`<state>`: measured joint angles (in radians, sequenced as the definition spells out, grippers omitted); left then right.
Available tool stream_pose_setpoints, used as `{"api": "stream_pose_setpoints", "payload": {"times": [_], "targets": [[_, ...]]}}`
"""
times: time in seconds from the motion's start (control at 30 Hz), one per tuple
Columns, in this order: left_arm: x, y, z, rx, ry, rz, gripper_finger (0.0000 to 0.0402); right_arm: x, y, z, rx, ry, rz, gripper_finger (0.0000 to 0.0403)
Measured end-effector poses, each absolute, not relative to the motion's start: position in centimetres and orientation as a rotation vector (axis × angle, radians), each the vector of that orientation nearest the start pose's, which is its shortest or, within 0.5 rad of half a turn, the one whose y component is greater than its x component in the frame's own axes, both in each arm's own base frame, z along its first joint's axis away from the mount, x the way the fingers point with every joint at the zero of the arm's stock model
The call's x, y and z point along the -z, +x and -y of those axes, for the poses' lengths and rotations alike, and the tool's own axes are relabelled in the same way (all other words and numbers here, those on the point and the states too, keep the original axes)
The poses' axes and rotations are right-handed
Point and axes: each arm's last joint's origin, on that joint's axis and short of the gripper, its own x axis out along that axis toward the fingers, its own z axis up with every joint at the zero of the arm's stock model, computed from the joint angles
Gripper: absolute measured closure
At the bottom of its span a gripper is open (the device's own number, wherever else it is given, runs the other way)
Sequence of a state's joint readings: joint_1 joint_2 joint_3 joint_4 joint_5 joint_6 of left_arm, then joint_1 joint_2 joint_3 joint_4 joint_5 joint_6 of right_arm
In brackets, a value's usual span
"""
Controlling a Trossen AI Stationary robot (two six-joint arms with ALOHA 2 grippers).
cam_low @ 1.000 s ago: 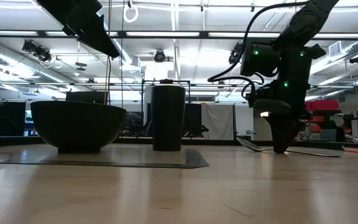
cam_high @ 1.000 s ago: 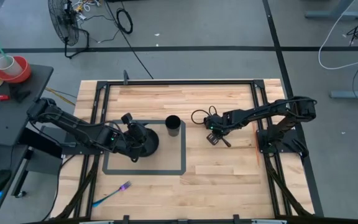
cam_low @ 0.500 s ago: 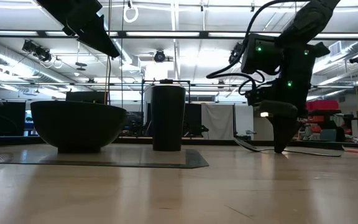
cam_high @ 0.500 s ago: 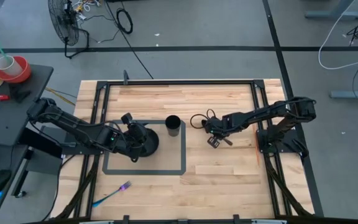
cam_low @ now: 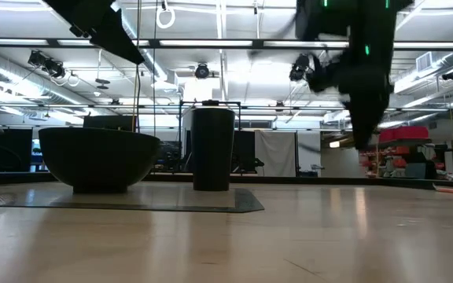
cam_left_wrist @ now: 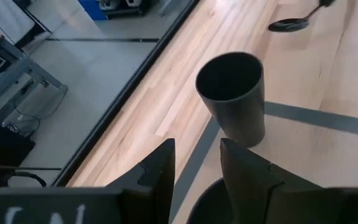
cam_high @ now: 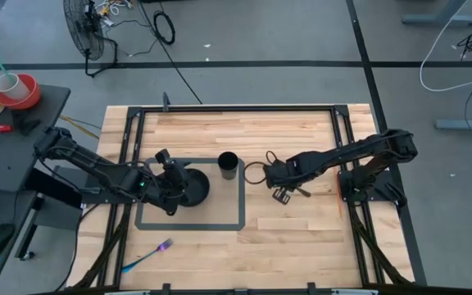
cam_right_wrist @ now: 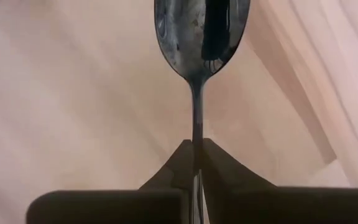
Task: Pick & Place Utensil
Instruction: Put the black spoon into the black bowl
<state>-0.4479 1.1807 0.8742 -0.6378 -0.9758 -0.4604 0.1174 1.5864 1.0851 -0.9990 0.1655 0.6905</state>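
Note:
My right gripper (cam_high: 279, 182) is shut on a metal spoon (cam_right_wrist: 201, 31), to the right of the black cup (cam_high: 228, 166) and raised above the wood in the low view (cam_low: 368, 118). The spoon's bowl sticks out ahead of the fingers and also shows in the left wrist view (cam_left_wrist: 289, 23). The cup stands upright at the far edge of the grey-bordered mat (cam_high: 220, 223). A black bowl (cam_high: 191, 185) sits on the mat to its left. My left gripper (cam_left_wrist: 197, 174) is open and empty over the bowl's left side (cam_high: 166, 179). My right gripper pinches the spoon's thin handle (cam_right_wrist: 196, 142) between its two fingers, just behind the spoon's bowl. The spoon's bowl (cam_right_wrist: 202, 28) reaches forward past the fingertips, in line with the fingers. In the low view nothing of the spoon lies on the table.
A purple and blue utensil (cam_high: 156, 250) lies on the wood near the front left. Black frame rails (cam_high: 342, 139) run along the table's sides. Bare wood (cam_high: 301, 238) lies right of the mat.
My right gripper has gone up and a little toward the cup, after closing on the spoon. The spoon, which lay on the table a second ago, has been lifted off the wood with it.

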Motion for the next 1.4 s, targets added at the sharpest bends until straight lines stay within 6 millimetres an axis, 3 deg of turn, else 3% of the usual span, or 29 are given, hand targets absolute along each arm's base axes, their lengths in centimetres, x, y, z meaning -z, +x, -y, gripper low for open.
{"api": "stream_pose_setpoints", "payload": {"times": [0.2,0.33,0.53,0.73,0.9,1.07,1.23,1.4], "targets": [[-26.9,19.8,7.8,-0.621,0.218,-0.553,0.0268,-25.2,29.3,-6.1,0.451,0.355,-1.29,0.0385],[-27.4,19.1,7.9,-0.601,0.219,-0.546,0.0268,-26.7,31.6,-8.3,0.366,0.284,-1.257,0.0385],[-28.1,17.8,8.2,-0.471,0.168,-0.576,0.0268,-26.9,36.5,-9.7,0.268,0.158,-1.265,0.0385],[-28.2,17.3,9.6,-0.323,0.129,-0.594,0.0268,-26.4,40.7,-9.3,0.223,0.102,-1.292,0.0385],[-27.5,18.5,12.0,-0.228,0.228,-0.56,0.0268,-27.0,42.7,-7.4,0.243,0.239,-1.251,0.0385],[-25.6,20.7,13.8,-0.213,0.35,-0.562,0.0268,-27.8,43.0,-6.5,0.267,0.29,-1.223,0.0385],[-23.5,22.9,14.3,-0.344,0.49,-0.552,0.0268,-28.2,43.3,-6.8,0.193,0.339,-1.208,0.0385],[-22.7,25.0,14.1,-0.407,0.535,-0.517,0.0266,-28.3,43.4,-6.8,0.188,0.347,-1.194,0.0385]]}}
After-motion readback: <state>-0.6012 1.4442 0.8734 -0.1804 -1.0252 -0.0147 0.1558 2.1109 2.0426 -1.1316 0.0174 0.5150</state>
